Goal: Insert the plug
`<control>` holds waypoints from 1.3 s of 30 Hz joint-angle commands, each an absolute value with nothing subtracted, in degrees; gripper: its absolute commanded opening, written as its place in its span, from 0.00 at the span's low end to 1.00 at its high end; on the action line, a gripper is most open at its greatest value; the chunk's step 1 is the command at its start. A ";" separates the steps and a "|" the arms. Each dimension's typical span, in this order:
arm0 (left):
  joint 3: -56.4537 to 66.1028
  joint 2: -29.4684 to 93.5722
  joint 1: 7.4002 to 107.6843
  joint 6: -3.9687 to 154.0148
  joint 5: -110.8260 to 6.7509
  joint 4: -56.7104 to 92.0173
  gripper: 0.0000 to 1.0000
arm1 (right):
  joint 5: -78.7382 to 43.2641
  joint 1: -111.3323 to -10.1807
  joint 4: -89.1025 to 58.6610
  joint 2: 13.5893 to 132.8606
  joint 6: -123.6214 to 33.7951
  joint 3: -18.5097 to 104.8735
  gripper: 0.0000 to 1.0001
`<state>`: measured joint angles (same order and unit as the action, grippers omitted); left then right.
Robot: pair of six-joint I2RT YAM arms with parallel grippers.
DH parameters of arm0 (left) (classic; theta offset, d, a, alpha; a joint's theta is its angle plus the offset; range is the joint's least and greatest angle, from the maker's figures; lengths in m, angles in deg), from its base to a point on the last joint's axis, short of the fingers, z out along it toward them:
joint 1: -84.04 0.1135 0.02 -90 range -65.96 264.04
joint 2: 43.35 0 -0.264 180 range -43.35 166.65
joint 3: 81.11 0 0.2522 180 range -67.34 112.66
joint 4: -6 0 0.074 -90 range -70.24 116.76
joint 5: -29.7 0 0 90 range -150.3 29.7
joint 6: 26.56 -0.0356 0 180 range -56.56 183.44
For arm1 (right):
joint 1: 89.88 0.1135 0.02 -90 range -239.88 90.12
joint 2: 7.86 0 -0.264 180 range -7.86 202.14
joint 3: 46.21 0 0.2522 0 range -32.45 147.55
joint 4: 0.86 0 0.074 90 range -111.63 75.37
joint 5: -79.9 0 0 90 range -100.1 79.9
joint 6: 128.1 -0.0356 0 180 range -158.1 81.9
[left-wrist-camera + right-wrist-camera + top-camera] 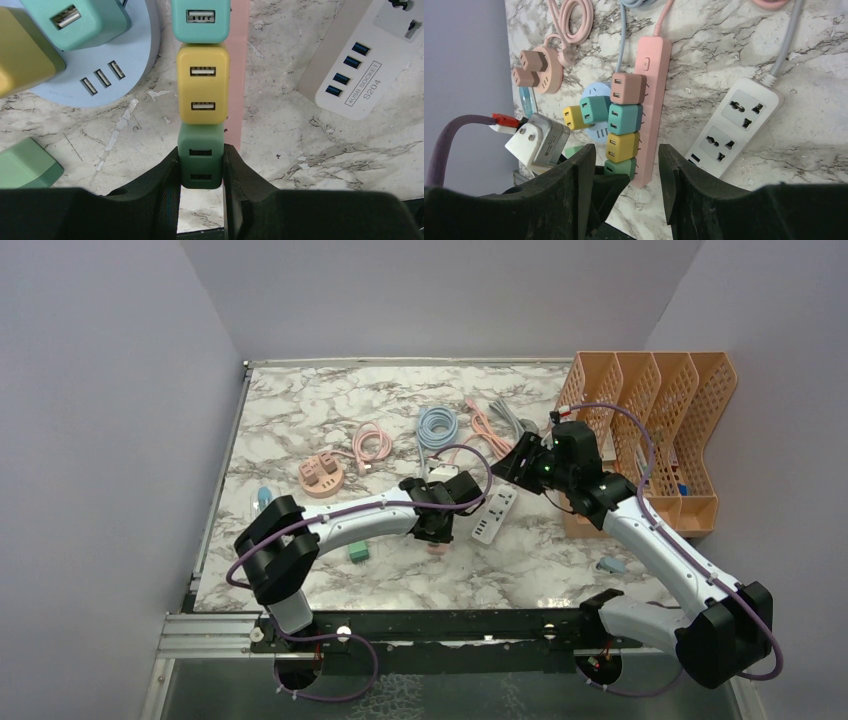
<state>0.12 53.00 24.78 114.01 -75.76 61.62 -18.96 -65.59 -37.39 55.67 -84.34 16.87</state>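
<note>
The left claw (pixel 201 167) is clamped on the green plug (pixel 201 150), 1 finger pressed to each side. The plug sits at the near end of the pink power strip (pixel 239 75), last in a row of 4. Neither wrist view shows whether its pins are fully home. The right claw (pixel 628 155) hangs above the strip with its fingers apart and nothing between them.

Risks, as I judge them:
- The green plug sits right against the yellow plug (pixel 202 82), so a slanted push could jam on that neighbour or lever it loose.
- The strip lies free on the table (pixel 300 190) and the right claw is not bracing it, so pressure may slide the strip instead of seating the pins.
- Letting go too soon could leave the plug half in and tilted.

Beyond the yellow plug come a teal plug (pixel 200 20) and a brown plug (pixel 628 87). A round blue hub (pixel 125 75) carrying 2 more plugs sits just left of the strip, and a pale green plug (pixel 25 167) lies loose nearer the claw. The white power strip (pixel 345 75) lies to the right, apart from the pink one. Nothing covers the socket; only the tight neighbour crowds it
</note>
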 commanded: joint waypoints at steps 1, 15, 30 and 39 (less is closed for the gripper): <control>-4.67 60.16 24.28 113.52 -70.95 61.92 0.00 | -16.87 -65.80 -37.73 54.63 -84.94 16.42 0.49; -10.56 62.53 24.45 112.20 -67.01 55.59 0.00 | -16.34 -65.80 -38.33 54.68 -85.16 16.58 0.49; 6.44 49.26 26.02 110.51 -74.02 69.95 0.69 | -14.31 -65.80 -40.99 54.74 -86.22 18.75 0.49; -2.30 38.28 30.76 114.20 -79.23 69.09 0.74 | -15.10 -65.80 -40.84 55.25 -86.93 18.05 0.49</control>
<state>2.54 43.58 27.95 111.36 -75.17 67.88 -16.07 -65.59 -40.58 55.54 -86.35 17.15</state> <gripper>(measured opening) 0.739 0.489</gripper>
